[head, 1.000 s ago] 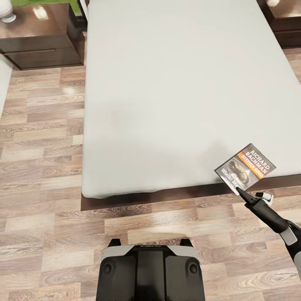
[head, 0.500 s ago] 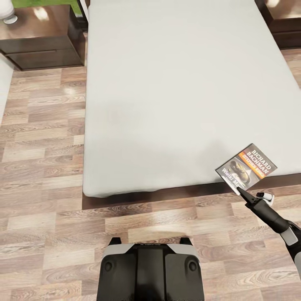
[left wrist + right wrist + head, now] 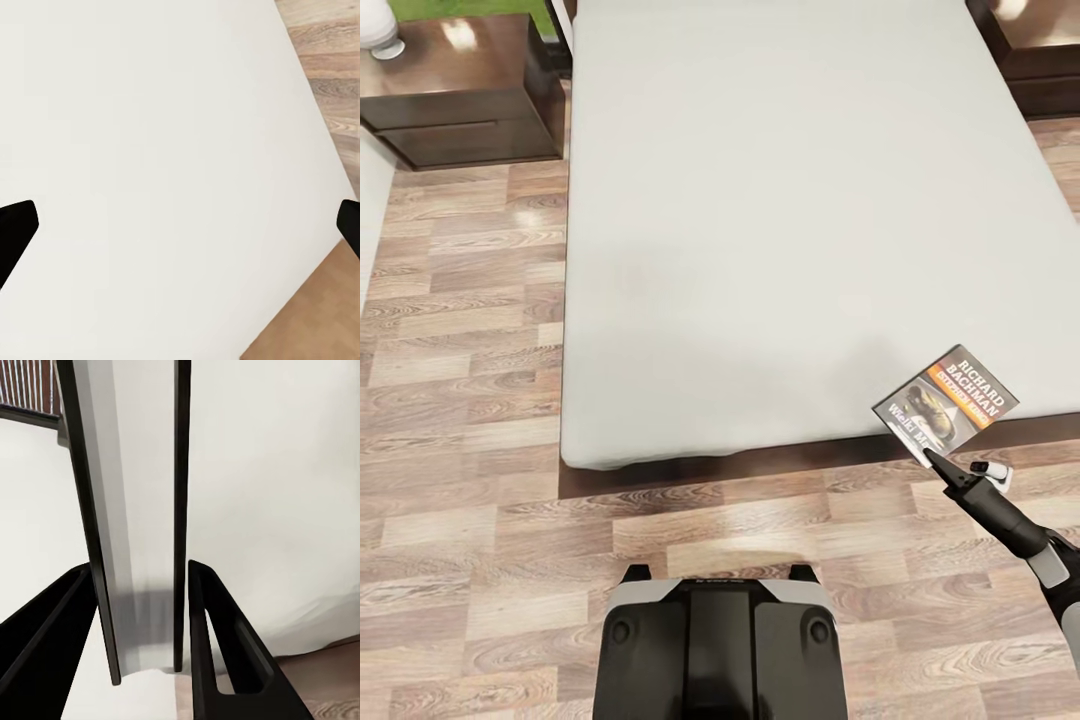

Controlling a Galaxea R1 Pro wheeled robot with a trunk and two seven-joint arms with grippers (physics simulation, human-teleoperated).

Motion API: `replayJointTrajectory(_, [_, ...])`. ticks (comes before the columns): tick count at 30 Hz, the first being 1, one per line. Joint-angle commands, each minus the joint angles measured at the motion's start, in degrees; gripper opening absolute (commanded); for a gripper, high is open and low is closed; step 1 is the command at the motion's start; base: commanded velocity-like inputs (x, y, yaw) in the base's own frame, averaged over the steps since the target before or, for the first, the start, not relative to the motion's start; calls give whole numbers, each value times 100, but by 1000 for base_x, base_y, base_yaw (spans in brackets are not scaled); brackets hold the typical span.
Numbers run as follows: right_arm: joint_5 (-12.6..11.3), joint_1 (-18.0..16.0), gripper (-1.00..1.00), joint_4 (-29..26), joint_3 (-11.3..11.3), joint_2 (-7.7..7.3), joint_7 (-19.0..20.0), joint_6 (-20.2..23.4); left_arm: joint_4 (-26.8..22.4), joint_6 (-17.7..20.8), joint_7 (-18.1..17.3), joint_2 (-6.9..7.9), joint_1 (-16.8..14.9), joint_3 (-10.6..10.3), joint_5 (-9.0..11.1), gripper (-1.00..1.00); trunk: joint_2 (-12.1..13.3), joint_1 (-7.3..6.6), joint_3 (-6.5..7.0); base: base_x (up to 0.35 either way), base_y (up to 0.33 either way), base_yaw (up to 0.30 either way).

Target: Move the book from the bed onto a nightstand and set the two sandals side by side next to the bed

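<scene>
Nothing moved: right pincer [image 3: 932, 458] clamped on book [image 3: 948, 403] (edge-on) above bed [image 3: 780, 220].

- The book [image 3: 948, 403] sits over the bed's [image 3: 800, 200] near right corner.
- One nightstand [image 3: 455, 85] stands left of the bed's far end, another [image 3: 1032, 50] right.

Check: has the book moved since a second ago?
No. The book still sits at the bed's near right corner, clamped by the right gripper.
</scene>
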Motion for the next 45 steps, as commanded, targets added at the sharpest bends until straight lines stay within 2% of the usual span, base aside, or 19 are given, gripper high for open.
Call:
replayJointTrajectory(1, [9, -3, -100, 2, -12, 1, 22, 60, 3, -49, -8, 0, -2, -3, 46, 100, 36, -20, 15, 0, 0, 0])
replayJointTrajectory(10, [39, -2, -100, 2, 2, 19, 22, 56, 3, -57, -197, 5, -1, -3, 49, 100, 397, -217, 176, 0, 0, 0])
replayJointTrajectory(16, [61, -2, -100, 8, 8, 36, 22, 61, 1, -75, -493, 11, -1, 2, 53, 100, 637, -349, 284, 0, 0, 0])
replayJointTrajectory(19, [66, -2, -100, 10, 13, 62, 22, 65, 1, -88, -757, 14, -1, 4, 62, 100, 752, -412, 335, 0, 0, 0])
replayJointTrajectory(30, [78, -2, -100, 10, 47, 82, 22, 68, 3, -98, -1751, 51, 0, 24, 90, 100, 752, -412, 335, 0, 0, 0])
replayJointTrajectory(32, [79, -2, -100, 11, 118, 86, 22, 69, 3, -96, -1968, 55, -1, 27, 94, 100, 752, -412, 335, 0, 0, 0])
replayJointTrajectory(33, [79, -2, -100, 11, 118, 86, 22, 69, 3, -96, -1968, 55, -1, 27, 94, 100, 752, -412, 335, 0, 0, 0])
replayJointTrajectory(37, [76, -6, -100, 6, 336, 90, 22, 69, 3, -87, -2297, 59, -3, 30, 97, 100, 752, -412, 335, 0, 0, 0])
replayJointTrajectory(45, [73, -17, -100, 4, 611, 92, 22, 72, 3, -84, -2527, 61, -3, 32, 104, 100, 752, -412, 335, 0, 0, 0])
